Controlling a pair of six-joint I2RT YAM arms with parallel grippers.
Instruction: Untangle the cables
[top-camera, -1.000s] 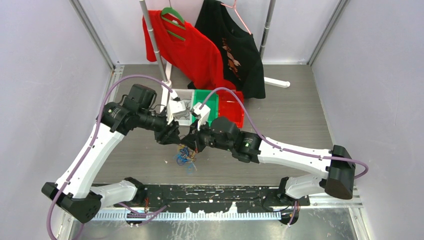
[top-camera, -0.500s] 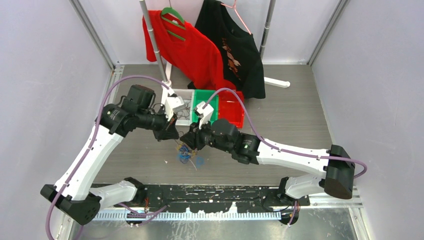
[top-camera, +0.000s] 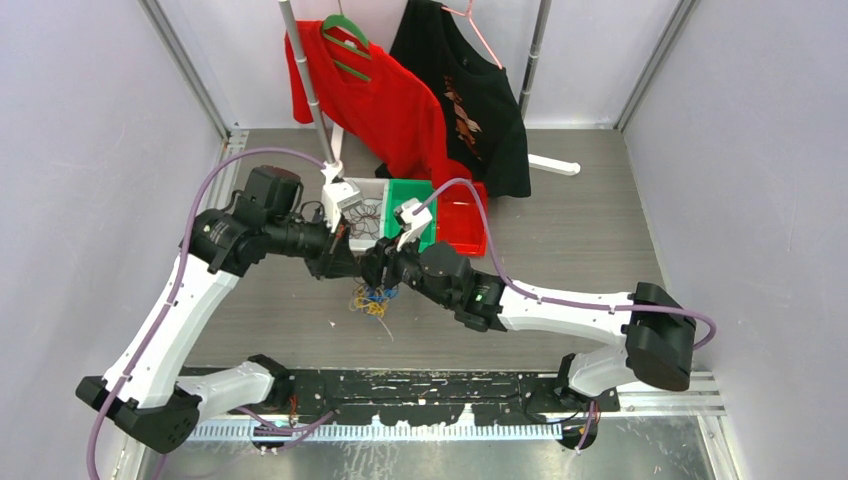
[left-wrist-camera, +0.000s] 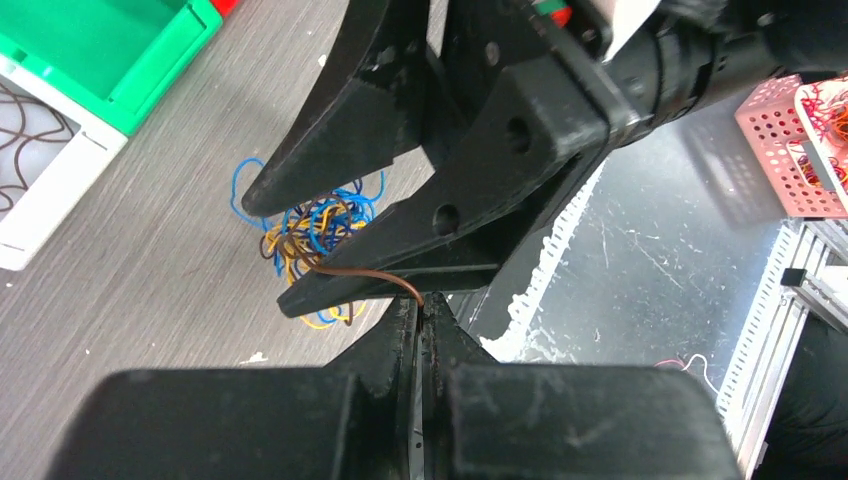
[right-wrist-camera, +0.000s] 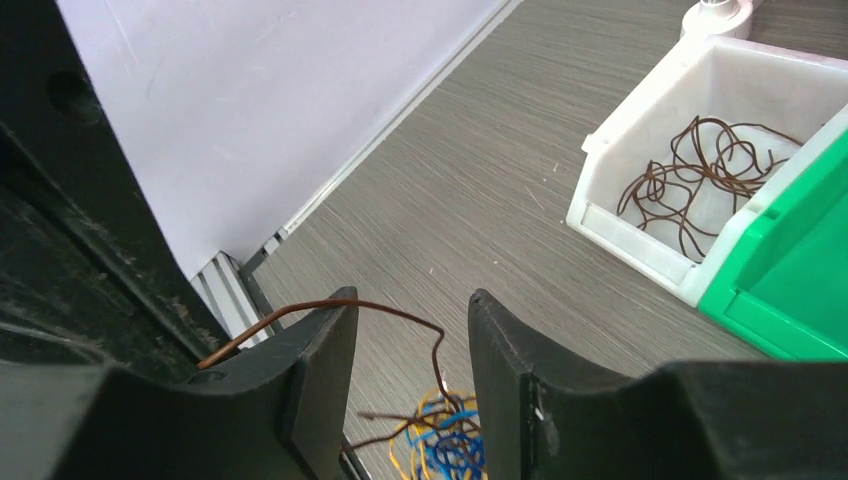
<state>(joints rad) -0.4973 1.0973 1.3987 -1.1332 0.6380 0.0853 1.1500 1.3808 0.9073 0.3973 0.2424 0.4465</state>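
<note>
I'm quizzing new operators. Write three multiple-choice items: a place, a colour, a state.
1. Loose brown wires lie in: A white bin; B green bin; C red bin.
2. The strand pinched by the left gripper is: A blue; B brown; C yellow.
3. The right gripper is: A shut on the clump; B open; C out of view.
Answers: 1 A, brown loops lie inside it; 2 B, the strand leaving its closed tips is brown; 3 B, its fingers stand apart.

Left arm (top-camera: 180, 300) and right arm (top-camera: 560, 305) both extend inward, wrists converging near centre. Left gripper (left-wrist-camera: 422, 305): jaws fully closed, pinching a brown cable (left-wrist-camera: 360, 274) at the tips. Right gripper (right-wrist-camera: 412, 310): jaws parted, close against the left.
</note>
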